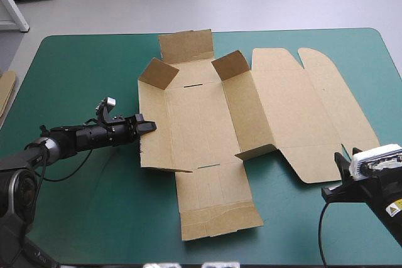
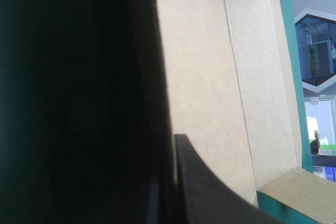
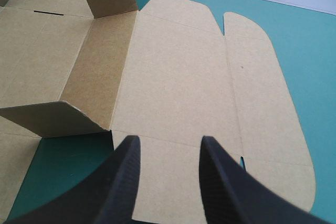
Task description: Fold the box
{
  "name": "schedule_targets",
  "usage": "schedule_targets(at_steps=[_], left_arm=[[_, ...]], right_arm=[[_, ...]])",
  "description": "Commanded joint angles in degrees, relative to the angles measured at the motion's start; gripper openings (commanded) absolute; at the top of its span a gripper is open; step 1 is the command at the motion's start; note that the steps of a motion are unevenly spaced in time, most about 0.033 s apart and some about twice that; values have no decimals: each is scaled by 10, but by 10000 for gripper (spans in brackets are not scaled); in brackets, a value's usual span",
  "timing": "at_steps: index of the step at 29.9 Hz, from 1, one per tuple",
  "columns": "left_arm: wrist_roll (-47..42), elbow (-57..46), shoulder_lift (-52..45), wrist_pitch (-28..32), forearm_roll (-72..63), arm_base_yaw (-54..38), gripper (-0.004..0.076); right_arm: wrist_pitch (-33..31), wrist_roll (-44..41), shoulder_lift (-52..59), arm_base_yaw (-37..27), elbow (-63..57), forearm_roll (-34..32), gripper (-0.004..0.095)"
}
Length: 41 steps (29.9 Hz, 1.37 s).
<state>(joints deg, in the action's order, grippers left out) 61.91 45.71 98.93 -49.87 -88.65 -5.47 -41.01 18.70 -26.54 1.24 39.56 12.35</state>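
— Where's the box (image 1: pixel 201 117)?
— Middle of the table (image 1: pixel 81 67), side walls up, lid (image 1: pixel 301 111) flat toward the right edge.
— Left gripper (image 1: pixel 147 125)?
— Clamped on the left wall (image 1: pixel 154 149).
— Right gripper (image 3: pixel 170 142)?
— Fingers (image 3: pixel 126 171) apart, over the lid's near edge.

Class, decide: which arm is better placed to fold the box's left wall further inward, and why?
Left. The left gripper is clamped on the box's left wall; the right gripper hovers open over the flat lid, on the far side.
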Motion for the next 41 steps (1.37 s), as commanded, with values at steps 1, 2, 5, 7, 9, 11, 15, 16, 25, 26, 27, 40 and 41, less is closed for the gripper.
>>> schedule_targets(at_steps=[1, 2, 5, 7, 9, 11, 15, 16, 25, 26, 27, 40, 41], left_arm=[[5, 16, -6, -56, -24, 12, -7], [7, 16, -3, -60, -21, 14, -7], [24, 20, -1, -66, -17, 17, -8], [17, 38, -1, -66, 8, 17, -8], [9, 58, -1, -66, 38, 17, -8], [2, 91, -1, -70, 73, 17, -8], [-23, 187, -1, -94, 190, 18, -8], [-29, 223, -1, -109, 245, 18, -8], [-31, 429, -1, -128, 495, 52, -8], [-28, 445, -1, -123, 519, 63, -8], [-27, 463, -1, -115, 547, 77, -8], [44, 525, -1, 104, 774, 240, -8], [44, 525, -1, 117, 789, 249, -8]], right_arm=[[42, 1, -5, 1, 15, 7, 351], [42, 1, -5, 1, 15, 7, 351], [43, 1, -5, 1, 15, 7, 351], [43, 1, -5, 1, 15, 7, 351], [43, 1, -5, 1, 15, 10, 351], [43, 1, -5, 1, 15, 12, 351], [43, 1, -5, 1, 15, 12, 351], [43, 1, -5, 1, 15, 12, 351], [43, 1, -5, 1, 15, 15, 351], [43, 1, -5, 1, 15, 15, 351], [43, 1, -5, 1, 15, 15, 351], [43, 1, -5, 1, 15, 45, 351], [43, 1, -5, 1, 15, 45, 351]])
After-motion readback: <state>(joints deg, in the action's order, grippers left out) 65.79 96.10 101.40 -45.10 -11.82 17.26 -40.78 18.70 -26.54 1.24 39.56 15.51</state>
